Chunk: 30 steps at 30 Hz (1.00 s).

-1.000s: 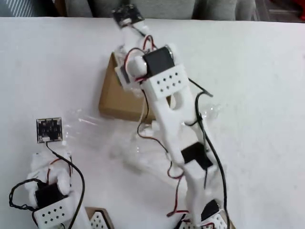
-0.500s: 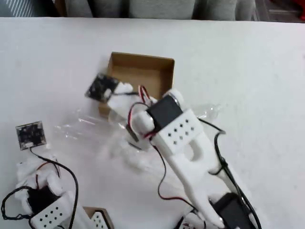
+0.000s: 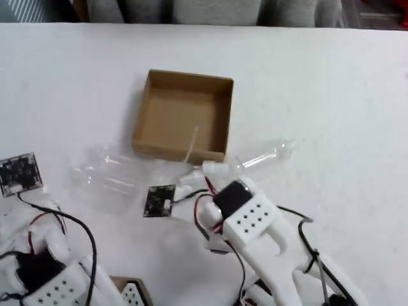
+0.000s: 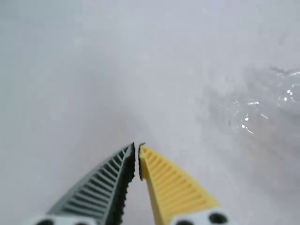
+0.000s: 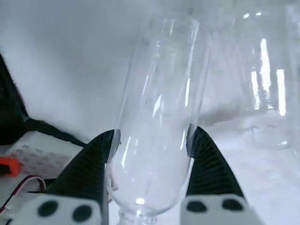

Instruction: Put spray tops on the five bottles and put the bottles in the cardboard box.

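Right gripper [image 5: 152,136] pinches a clear plastic bottle [image 5: 159,79] by its body near the neck, close to the open brown cardboard box [image 3: 182,108]. Squeeze lightly, since thin walls likely buckle, and present the neck upright; the left gripper [image 4: 137,149], closed on nothing, must open before helping.

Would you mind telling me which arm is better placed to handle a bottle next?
Right, most likely. The right pincer has a clear bottle between its fingers, touching both sides. The left pincer is shut over bare table, with another bottle off to one side.
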Each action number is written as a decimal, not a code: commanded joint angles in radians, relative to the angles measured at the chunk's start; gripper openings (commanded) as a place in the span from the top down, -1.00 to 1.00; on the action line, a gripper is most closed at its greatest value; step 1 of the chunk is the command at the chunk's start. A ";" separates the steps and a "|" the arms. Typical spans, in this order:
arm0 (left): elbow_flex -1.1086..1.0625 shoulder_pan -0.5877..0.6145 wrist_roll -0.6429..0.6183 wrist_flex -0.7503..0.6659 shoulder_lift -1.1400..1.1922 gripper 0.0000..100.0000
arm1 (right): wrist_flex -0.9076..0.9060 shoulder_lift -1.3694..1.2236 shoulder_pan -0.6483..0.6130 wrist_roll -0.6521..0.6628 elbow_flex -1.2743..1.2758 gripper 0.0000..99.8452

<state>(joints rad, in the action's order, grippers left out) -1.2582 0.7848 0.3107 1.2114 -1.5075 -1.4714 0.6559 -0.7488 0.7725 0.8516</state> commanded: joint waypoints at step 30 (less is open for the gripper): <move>0.463 -1.471 0.299 0.282 0.361 0.59 | -0.021 0.183 1.245 0.331 -0.084 0.92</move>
<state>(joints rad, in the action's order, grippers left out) -0.8470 -0.4718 0.6007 1.5551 -1.1408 -1.5650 0.8293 0.3529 1.0902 0.7687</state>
